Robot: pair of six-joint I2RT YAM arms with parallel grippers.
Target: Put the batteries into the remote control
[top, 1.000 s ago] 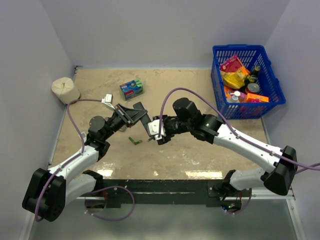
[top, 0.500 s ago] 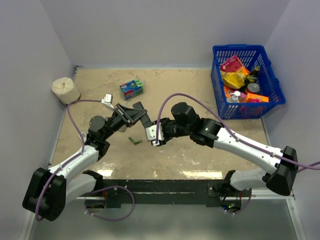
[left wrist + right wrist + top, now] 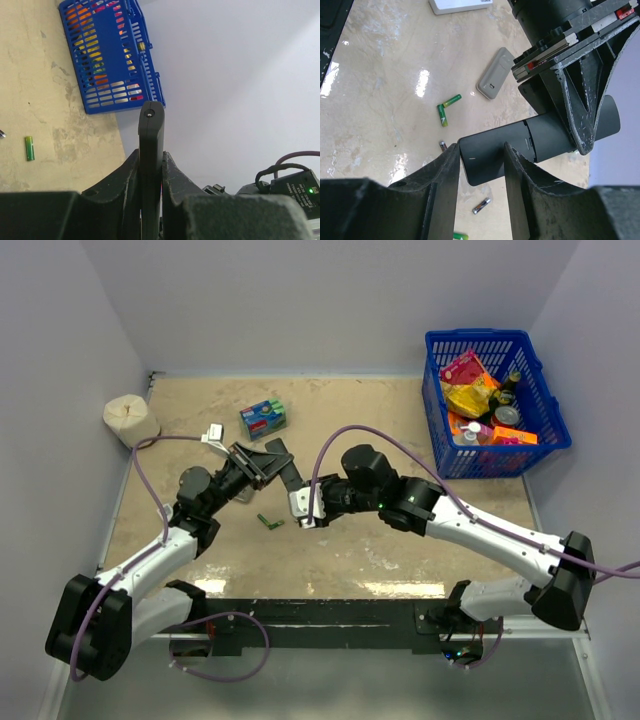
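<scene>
Shift: right gripper (image 3: 481, 150) is being kept nearly still compared with half a second ago, closing on the remote (image 3: 151, 130); the left arm is hardly being moved.
Left gripper (image 3: 150, 156): is being kept clamped on the remote's lower body, so the bar is being presented off the table (image 3: 380, 420), free end outward, toward the other arm.
Right gripper: jaws are being closed, with the remote's free end showing in the gap; whether it is being touched cannot be told.
Batteries (image 3: 447, 109): are being left on the table below the wrists, two green ones touching in a V and others scattered near; none is being carried.
Edges: a grey remote (image 3: 495, 80) is lying near the batteries; the basket (image 3: 480, 335) is standing well apart to the right.
Room: bare table is being left around the batteries, likely enough for a descent. The raised remote and the left fingers (image 3: 130, 170) are crowding the right wrist, so any closing is probably being limited to a short, straight approach.
</scene>
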